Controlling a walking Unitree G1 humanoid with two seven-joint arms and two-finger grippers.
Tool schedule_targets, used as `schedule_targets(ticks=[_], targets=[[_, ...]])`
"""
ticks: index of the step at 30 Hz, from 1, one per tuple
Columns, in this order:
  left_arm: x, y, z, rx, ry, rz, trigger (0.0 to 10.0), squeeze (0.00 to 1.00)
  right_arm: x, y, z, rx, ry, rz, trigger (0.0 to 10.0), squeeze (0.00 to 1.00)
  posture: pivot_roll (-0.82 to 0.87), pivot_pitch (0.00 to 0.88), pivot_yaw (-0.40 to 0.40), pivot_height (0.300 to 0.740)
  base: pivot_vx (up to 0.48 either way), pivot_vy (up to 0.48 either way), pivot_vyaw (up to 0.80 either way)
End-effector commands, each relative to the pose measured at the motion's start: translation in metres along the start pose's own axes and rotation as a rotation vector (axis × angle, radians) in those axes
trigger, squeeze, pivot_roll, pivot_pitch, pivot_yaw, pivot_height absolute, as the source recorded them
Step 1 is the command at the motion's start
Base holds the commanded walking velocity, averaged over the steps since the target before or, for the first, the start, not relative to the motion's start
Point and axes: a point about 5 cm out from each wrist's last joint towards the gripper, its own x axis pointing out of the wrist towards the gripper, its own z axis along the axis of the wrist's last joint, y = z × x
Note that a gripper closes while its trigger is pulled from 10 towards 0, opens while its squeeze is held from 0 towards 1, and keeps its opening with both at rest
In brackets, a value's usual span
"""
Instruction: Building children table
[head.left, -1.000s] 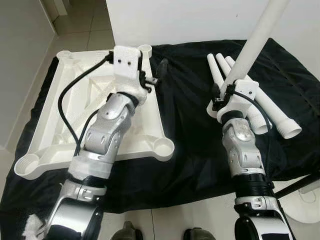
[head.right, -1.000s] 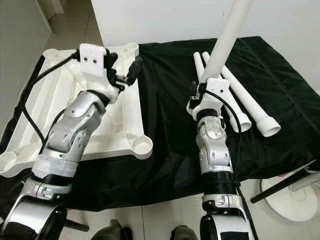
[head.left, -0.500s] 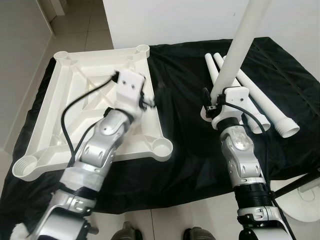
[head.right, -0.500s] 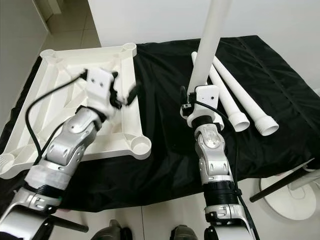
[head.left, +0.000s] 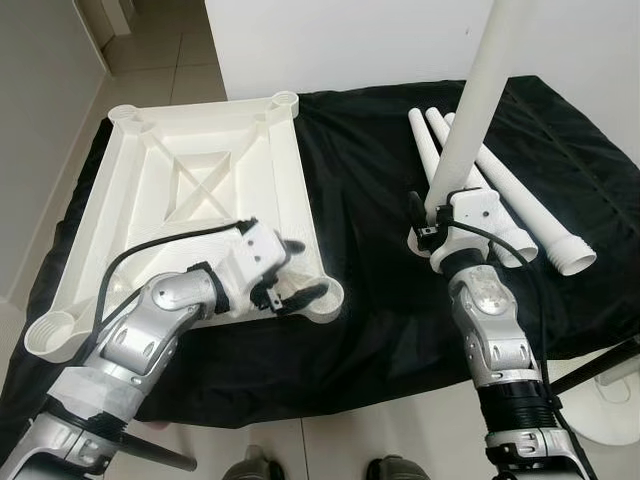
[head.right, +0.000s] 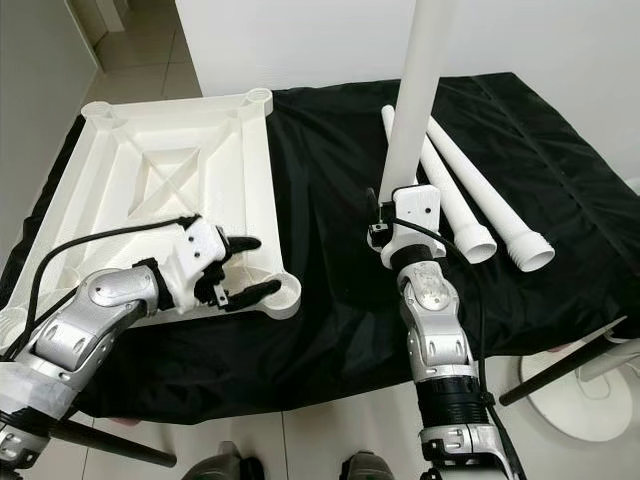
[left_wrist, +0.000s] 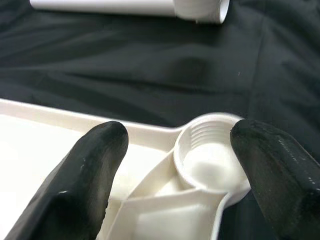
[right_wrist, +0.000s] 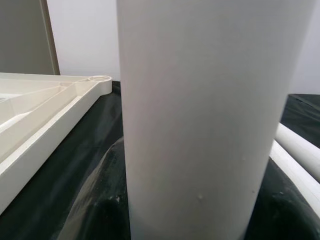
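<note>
Left eye view shows the upturned white tabletop (head.left: 190, 190) lying on a black cloth (head.left: 370, 150) spread over a table, its ribbed underside facing up and a round threaded socket (head.left: 325, 293) at each corner. A second ago the left arm reached far across the tabletop toward its back edge; it has since drawn back and dropped low, so that the left pincer (head.right: 247, 267) now sits at the near corner on the robot's right side of the tabletop, fingers spread, one on either side of that socket. The left wrist view confirms it — the socket (left_wrist: 212, 157) lies between the two black fingertips (left_wrist: 92, 170), not yet touched as far as can be seen.

The right pincer (head.left: 432, 215) is pinching a white table leg (head.left: 480, 100) near its lower end and holds it nearly upright above the cloth; over the same second the leg has swung from a lean to almost vertical. Three more legs (head.left: 500, 195) lie side by side on the cloth just beyond it.

My reading: the left arm is marking or steadying the socket this leg is meant for — the leg stands well apart from it, so carrying it across and threading it in remains to be done.
</note>
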Motion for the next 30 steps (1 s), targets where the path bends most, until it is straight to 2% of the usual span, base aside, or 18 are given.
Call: schedule_targets(ticks=[1,8,10,13,15,20,24,26,27,30], targets=[[-0.003,-0.005,-0.006,0.012,0.035,-0.094,10.0,0.00,-0.001,0.001,0.001,-0.001,-0.011,-0.002,10.0,0.00,-0.08,0.044,0.075,0.740,0.000,0.000,0.00],[-0.011,-0.005,-0.019,0.016,0.126,-0.118,10.0,0.00,-0.003,0.002,-0.001,-0.010,-0.002,-0.004,10.0,0.00,-0.08,0.051,0.078,0.740,0.000,0.000,0.00],[-0.018,-0.007,-0.025,-0.004,0.171,-0.153,10.0,0.00,-0.004,0.000,-0.002,-0.018,0.002,-0.007,10.0,0.00,-0.08,0.054,0.078,0.740,0.000,0.000,0.00],[-0.025,-0.010,-0.027,-0.021,0.187,-0.186,10.0,0.00,-0.004,-0.001,-0.002,-0.025,0.006,-0.012,10.0,0.00,-0.08,0.062,0.077,0.740,0.000,0.000,0.00],[-0.031,-0.012,-0.027,-0.042,0.180,-0.207,10.0,0.00,-0.004,-0.002,-0.003,-0.033,0.010,-0.014,10.0,0.00,-0.08,0.062,0.077,0.740,0.000,0.000,0.00],[-0.035,-0.014,-0.025,-0.061,0.163,-0.222,10.0,0.00,-0.004,-0.002,-0.004,-0.035,0.012,-0.014,10.0,0.00,-0.08,0.066,0.076,0.740,0.000,0.000,0.00],[-0.045,-0.022,-0.020,-0.106,0.142,-0.272,10.0,0.00,-0.003,0.000,-0.005,-0.040,0.016,-0.008,10.0,0.00,-0.07,0.072,0.074,0.740,0.000,0.000,0.00],[-0.045,-0.022,-0.020,-0.106,0.142,-0.272,10.0,0.00,-0.003,0.000,-0.005,-0.040,0.016,-0.008,10.0,0.00,-0.07,0.072,0.074,0.740,0.000,0.000,0.00],[-0.047,-0.025,-0.012,-0.138,0.093,-0.293,10.0,0.00,-0.002,0.001,-0.005,-0.042,0.017,-0.005,10.0,0.00,-0.06,0.075,0.071,0.740,0.000,0.000,0.00],[-0.046,-0.028,-0.010,-0.142,0.093,-0.305,10.0,0.00,-0.001,0.002,-0.005,-0.044,0.017,-0.003,10.0,0.00,-0.06,0.076,0.072,0.740,0.000,0.000,0.00]])
